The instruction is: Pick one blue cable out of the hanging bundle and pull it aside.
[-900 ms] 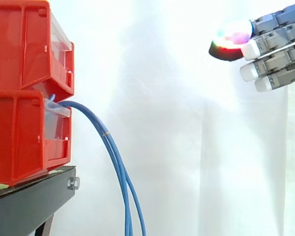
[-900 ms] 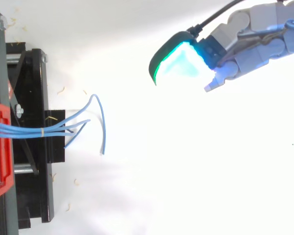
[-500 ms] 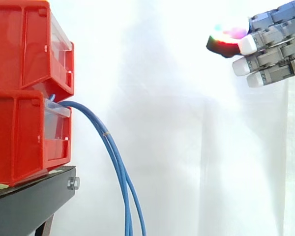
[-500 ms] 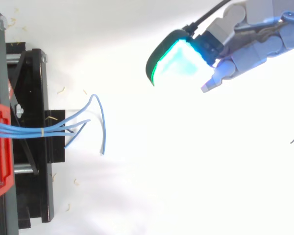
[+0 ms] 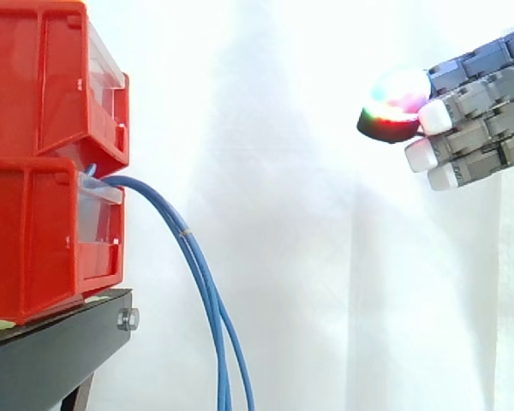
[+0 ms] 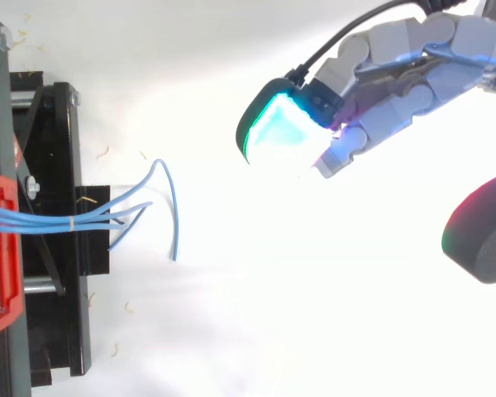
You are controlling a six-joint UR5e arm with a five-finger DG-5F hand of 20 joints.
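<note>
Hanging blue cable bundle (image 5: 208,291) well left of, below hand (image 5: 475,128); fingers straight, empty; bundle's lower end cropped.

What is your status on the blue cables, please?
Hand open, empty, apart from blue cables. Cables hang untouched from lower red bin. Nothing in between.

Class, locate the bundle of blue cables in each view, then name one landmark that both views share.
Side view: the blue cable bundle leaves the red bins at left and hangs down to the bottom edge.
Top view: the bundle runs right from the left edge and fans into loose ends.
Shared landmark: the red bins.
</note>
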